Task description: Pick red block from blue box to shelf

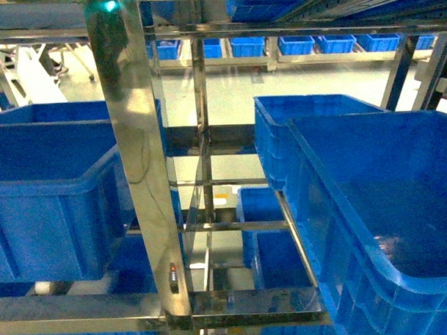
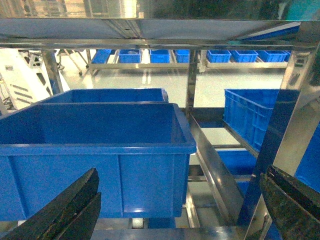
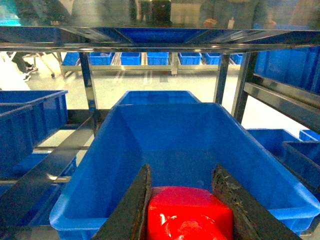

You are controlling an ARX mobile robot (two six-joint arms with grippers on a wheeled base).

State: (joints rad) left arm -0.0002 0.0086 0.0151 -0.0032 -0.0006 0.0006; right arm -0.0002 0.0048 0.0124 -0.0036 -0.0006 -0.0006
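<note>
The red block (image 3: 190, 212) is glossy and sits clamped between the two dark fingers of my right gripper (image 3: 183, 170), which is shut on it. It hangs over the near end of a dark blue crate (image 3: 170, 135) on the steel shelf (image 3: 150, 46). My left gripper (image 2: 181, 175) is open, its fingers wide apart with nothing between them, facing another dark blue crate (image 2: 100, 145) on the shelf (image 2: 210, 170). Blue boxes are in view. Neither gripper shows in the head view, where a shelf post (image 1: 138, 141) stands close in front.
Dark blue crates fill the rack on the left (image 1: 48, 188) and right (image 1: 386, 184), with more on a lower tier (image 1: 266, 232). Steel rails (image 1: 240, 227) cross the gap between them. A far rack holds a row of small blue bins (image 1: 300, 44).
</note>
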